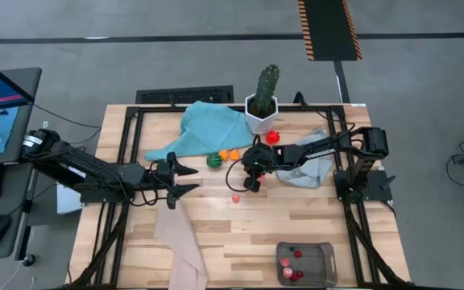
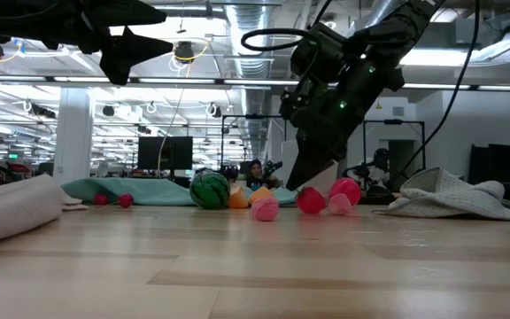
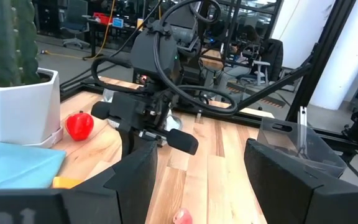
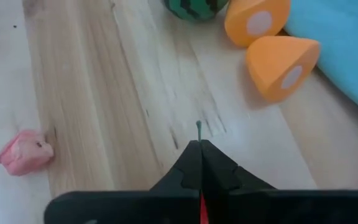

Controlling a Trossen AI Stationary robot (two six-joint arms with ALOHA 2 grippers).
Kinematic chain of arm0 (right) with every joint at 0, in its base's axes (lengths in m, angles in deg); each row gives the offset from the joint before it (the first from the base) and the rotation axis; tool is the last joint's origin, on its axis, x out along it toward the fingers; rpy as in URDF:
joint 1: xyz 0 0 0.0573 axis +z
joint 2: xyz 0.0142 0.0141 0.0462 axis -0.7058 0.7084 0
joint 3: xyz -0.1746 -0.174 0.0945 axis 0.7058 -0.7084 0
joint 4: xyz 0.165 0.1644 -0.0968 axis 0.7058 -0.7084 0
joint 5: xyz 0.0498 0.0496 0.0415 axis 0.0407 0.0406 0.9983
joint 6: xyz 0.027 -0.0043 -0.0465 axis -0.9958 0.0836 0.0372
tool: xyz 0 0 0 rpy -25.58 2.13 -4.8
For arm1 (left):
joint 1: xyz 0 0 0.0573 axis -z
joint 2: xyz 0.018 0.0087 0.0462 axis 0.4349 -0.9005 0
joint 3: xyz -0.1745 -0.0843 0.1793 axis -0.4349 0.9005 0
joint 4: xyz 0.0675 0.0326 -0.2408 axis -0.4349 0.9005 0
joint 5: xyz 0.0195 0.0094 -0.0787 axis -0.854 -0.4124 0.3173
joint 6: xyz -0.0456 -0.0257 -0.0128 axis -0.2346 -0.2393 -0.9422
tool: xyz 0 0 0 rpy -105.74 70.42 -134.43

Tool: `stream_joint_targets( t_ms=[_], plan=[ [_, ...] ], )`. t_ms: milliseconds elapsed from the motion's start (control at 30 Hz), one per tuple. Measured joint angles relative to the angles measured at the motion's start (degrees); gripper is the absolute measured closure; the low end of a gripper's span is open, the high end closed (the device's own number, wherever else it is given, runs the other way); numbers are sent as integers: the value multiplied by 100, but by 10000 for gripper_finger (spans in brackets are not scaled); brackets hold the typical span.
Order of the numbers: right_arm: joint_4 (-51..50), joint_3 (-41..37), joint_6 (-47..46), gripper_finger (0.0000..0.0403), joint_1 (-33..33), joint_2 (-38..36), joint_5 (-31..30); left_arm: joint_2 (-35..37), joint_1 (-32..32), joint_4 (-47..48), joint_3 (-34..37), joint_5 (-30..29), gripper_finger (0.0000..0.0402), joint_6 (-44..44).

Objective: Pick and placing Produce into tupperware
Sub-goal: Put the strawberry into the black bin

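My right gripper (image 1: 250, 184) slants down over the table's middle, shut on the thin green stalk of a round red piece of produce (image 4: 202, 208). Loose produce lies on the wood: a pink piece (image 4: 25, 152), two orange wedges (image 4: 281, 62), a green striped ball (image 1: 213, 160) and a red piece (image 1: 273, 137) by the pot. The tupperware (image 1: 305, 263) stands at the near right with red pieces inside. My left gripper (image 1: 185, 179) hovers open at the left, level, with nothing between its fingers. My right gripper pinches the red piece's stalk between its two fingers; only a red sliver (image 4: 202, 210) shows in the seam. The thin green stalk (image 4: 199, 129) sticks out past the fingertips. The fingers slant down from the table's right side. Whether the piece touches the wood, I cannot tell.
A cactus in a white pot (image 1: 263, 101) stands at the far middle beside a teal cloth (image 1: 204, 129). A pale grey cloth (image 1: 312, 165) lies under the right arm, and a beige cloth (image 1: 182, 246) at the near left. Bare wood stretches between the grippers and the tupperware.
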Motion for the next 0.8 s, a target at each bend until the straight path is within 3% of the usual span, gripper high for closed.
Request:
stream_joint_targets(
  t_ms=[167,400,800],
  plan=[
    [-99,37,4,392,0,-41,-12,-2,0,1,0,0,171,0],
    [-878,673,-4,393,168,-282,-9,-2,0,-1,0,2,171,63],
    [-1458,592,-299,392,817,-1697,-22,-2,2,-2,-4,101,171,35]
  ],
)
